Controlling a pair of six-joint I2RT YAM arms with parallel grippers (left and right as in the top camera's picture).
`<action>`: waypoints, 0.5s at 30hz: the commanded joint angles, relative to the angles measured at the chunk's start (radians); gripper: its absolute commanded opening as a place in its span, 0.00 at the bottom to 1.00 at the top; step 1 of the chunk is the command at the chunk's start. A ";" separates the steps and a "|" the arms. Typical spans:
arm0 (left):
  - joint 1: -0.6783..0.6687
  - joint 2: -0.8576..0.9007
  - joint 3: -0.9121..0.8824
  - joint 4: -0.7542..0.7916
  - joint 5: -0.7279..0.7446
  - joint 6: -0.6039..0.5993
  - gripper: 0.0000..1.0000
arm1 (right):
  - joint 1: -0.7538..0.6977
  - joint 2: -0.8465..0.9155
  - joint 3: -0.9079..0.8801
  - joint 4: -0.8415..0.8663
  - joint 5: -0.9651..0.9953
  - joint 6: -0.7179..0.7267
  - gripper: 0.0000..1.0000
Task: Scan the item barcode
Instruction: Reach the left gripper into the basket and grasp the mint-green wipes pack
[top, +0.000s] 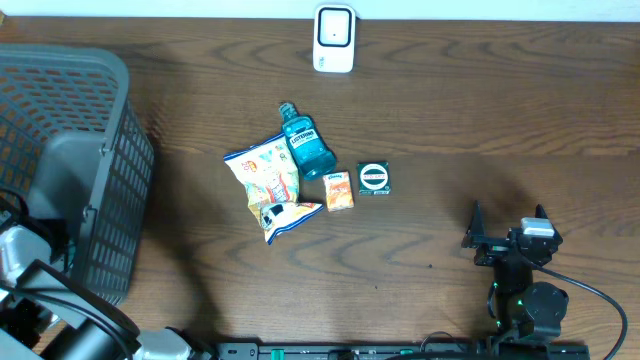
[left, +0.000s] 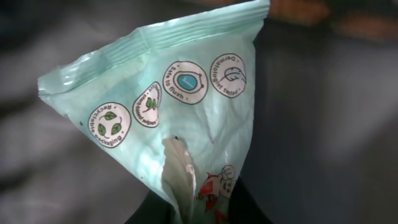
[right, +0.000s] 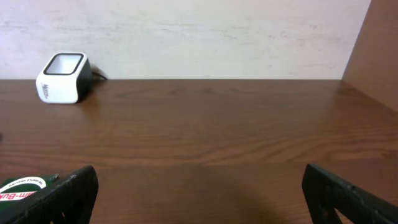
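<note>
A mint-green plastic packet (left: 180, 106) with round printed icons fills the left wrist view. My left gripper (left: 199, 214) is shut on its crumpled lower end, dark fingers (left: 249, 208) on either side. No barcode shows on the side facing the camera. In the overhead view the left arm (top: 25, 265) is at the lower left by the basket, its fingers hidden. The white barcode scanner (top: 334, 38) stands at the table's far edge, also seen as the scanner (right: 62, 78) at the far left. My right gripper (top: 510, 235) hovers at the right, open, and my right gripper (right: 199, 190) holds nothing.
A grey mesh basket (top: 60, 130) fills the left side. Mid-table lie a blue mouthwash bottle (top: 305, 145), a snack bag (top: 265, 175), an orange tissue pack (top: 340, 192) and a green round-label box (top: 374, 179).
</note>
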 joint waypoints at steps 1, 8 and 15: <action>-0.008 -0.077 0.018 -0.018 0.214 0.013 0.07 | -0.003 0.000 -0.001 -0.004 -0.002 -0.007 0.99; -0.009 -0.363 0.078 0.114 0.535 -0.062 0.07 | -0.003 0.000 -0.001 -0.004 -0.002 -0.007 0.99; -0.070 -0.658 0.078 0.394 0.721 -0.283 0.07 | -0.003 0.000 -0.001 -0.004 -0.002 -0.008 0.99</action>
